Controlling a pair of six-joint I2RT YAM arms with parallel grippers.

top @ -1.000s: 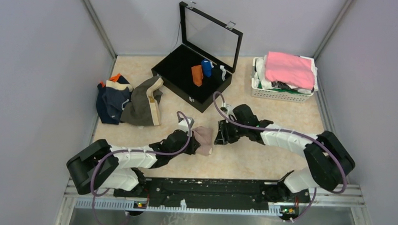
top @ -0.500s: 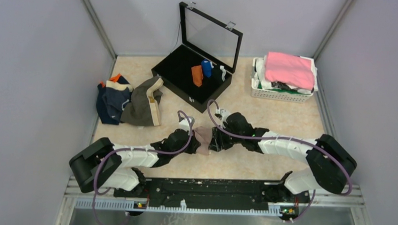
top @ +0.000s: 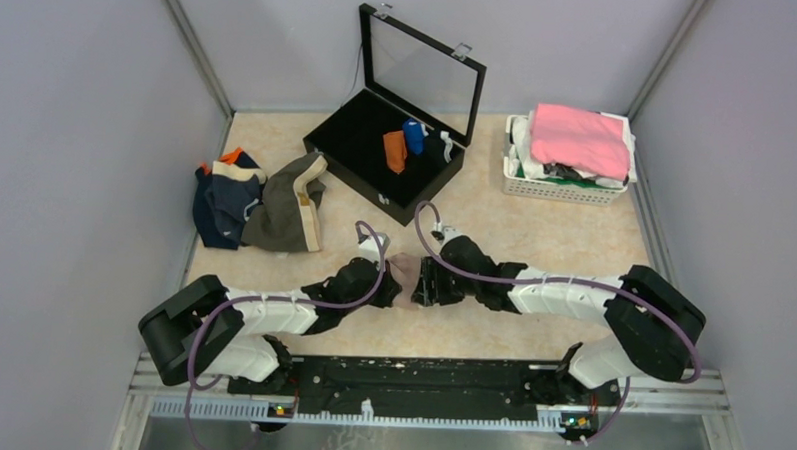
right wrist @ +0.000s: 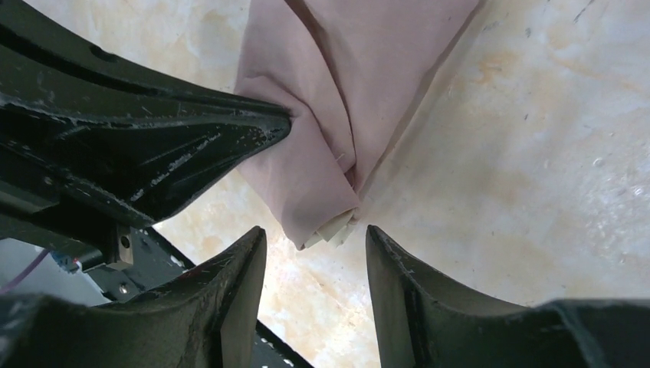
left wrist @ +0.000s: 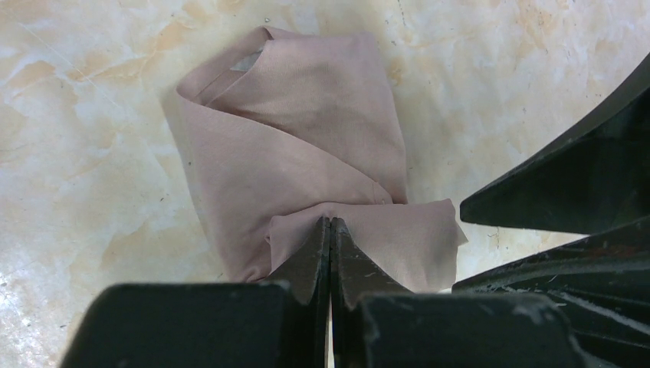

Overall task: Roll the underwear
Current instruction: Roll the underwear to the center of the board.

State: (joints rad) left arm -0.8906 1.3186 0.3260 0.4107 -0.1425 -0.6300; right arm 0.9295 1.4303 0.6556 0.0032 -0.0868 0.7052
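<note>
A pale pink-beige brief [top: 406,272] lies folded on the marble tabletop between my two grippers; it fills the left wrist view [left wrist: 306,169] and shows in the right wrist view [right wrist: 337,100]. My left gripper [left wrist: 330,224] is shut, its tips pinching the brief's near edge. My right gripper [right wrist: 316,234] is open, its fingers straddling the brief's end, not touching it. In the top view the left gripper [top: 383,276] and right gripper [top: 422,279] nearly meet over the cloth.
More briefs, navy [top: 218,199] and olive-brown [top: 289,206], lie in a pile at the left. An open black case [top: 358,134] at the back holds rolled orange [top: 395,151] and blue [top: 414,135] pieces. A white basket [top: 556,185] with a bright pink cloth [top: 581,137] stands at the back right.
My right gripper has moved left toward the pink-beige brief until it reaches its edge. The left gripper has stayed shut on the cloth.
</note>
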